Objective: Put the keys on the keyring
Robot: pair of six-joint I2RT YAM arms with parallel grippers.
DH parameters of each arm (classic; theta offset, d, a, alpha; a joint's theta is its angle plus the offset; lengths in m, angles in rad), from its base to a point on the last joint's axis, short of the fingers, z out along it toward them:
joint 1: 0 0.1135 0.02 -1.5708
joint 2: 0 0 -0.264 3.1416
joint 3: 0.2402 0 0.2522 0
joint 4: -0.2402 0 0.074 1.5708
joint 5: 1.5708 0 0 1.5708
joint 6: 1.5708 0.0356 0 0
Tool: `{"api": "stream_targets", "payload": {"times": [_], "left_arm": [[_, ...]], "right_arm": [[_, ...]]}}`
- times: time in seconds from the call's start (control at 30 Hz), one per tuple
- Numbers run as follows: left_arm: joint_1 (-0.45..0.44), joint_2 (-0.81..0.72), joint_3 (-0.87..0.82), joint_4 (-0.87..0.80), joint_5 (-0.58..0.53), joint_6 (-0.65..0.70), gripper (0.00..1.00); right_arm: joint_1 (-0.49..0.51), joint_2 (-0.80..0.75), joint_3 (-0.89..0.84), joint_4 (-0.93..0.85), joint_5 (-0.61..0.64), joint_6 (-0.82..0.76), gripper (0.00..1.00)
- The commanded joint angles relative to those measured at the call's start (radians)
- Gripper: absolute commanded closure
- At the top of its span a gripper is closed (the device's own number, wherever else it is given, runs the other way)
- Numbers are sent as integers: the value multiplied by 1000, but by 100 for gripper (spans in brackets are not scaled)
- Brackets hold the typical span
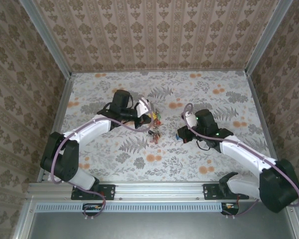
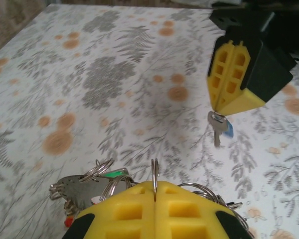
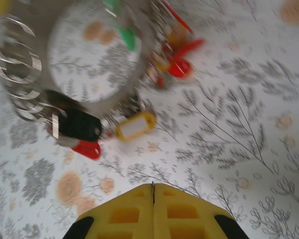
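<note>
Left arm: reaches from its base at the near edge, left side, out to the middle of the worktop (image 1: 199, 164). The forearm lies low and the wrist is turned toward the other arm.
Left claw (image 1: 148, 115): yellow pads pressed together, pinching one of the small rings on the keyring (image 1: 154, 122). The wrist camera shows the small ring standing upright in the seam between the pads (image 2: 155, 191).
Right arm: comes in from the near right corner with the elbow bent and the wrist pointing left toward the middle of the worktop.
Right claw (image 1: 183, 135): narrow, pads closed on a key (image 1: 184, 139). Seen from the left wrist, the claw (image 2: 217, 105) points down with the key hanging from its tip.
Keyring: about the middle of the worktop, held at the left claw. It is a large, broad, flat metal ring with a bunch of small rings and tags. The right wrist view shows it blurred (image 3: 102, 103), with red, black, yellow and green tags (image 3: 134, 125) below and to its right. The lowest tags probably touch the worktop, but I cannot be sure.
Key: small and silver with a blue head (image 2: 218, 130), just right of the middle of the worktop. It hangs blade down, clear of the surface and apart from the keyring.
Right wrist view: a thin metal edge sits in the seam of the right claw (image 3: 153, 191).
</note>
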Motion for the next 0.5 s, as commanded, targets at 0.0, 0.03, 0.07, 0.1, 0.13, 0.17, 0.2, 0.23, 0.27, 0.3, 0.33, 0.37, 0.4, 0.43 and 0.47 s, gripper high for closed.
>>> {"api": "stream_targets", "payload": {"times": [0.0, 0.03, 0.07, 0.1, 0.13, 0.17, 0.2, 0.23, 0.27, 0.3, 0.33, 0.37, 0.4, 0.43, 0.47], "left_arm": [[-34, -53, -5, -18, 93, 62, 100], [-40, -56, -5, -21, 92, 67, 100], [-45, -61, -6, -22, 92, 66, 100], [-48, -66, -10, -22, 94, 67, 100], [-50, -71, -11, -21, 95, 67, 100], [-54, -75, -14, -20, 98, 67, 100], [-58, -77, -14, -20, 98, 69, 100], [-63, -79, -16, -19, 100, 70, 100], [-68, -82, -17, -20, 101, 74, 100], [-72, -83, -18, -19, 101, 75, 100], [-77, -83, -19, -19, 102, 79, 100], [-82, -83, -20, -20, 100, 82, 100], [-84, -81, -20, -20, 101, 83, 100], [-90, -80, -20, -18, 100, 83, 100], [-94, -79, -22, -13, 99, 82, 100]], "right_arm": [[-4, -88, -40, 53, -114, -146, 100], [-4, -116, -48, 61, -127, -170, 100], [-3, -144, -57, 70, -137, -193, 100], [-3, -167, -66, 77, -146, -212, 100], [-4, -190, -75, 85, -147, -231, 100], [-4, -211, -79, 87, -148, -248, 100], [-4, -226, -84, 87, -150, -266, 100], [-3, -242, -87, 87, -154, -283, 100], [-4, -254, -88, 90, -157, -298, 100], [-3, -264, -89, 94, -162, -315, 100], [-3, -274, -91, 99, -168, -332, 100], [-3, -284, -94, 109, -171, -349, 100], [-1, -291, -97, 117, -173, -368, 100], [-1, -298, -99, 124, -176, -391, 100], [-1, -302, -98, 128, -180, -412, 100]]}}
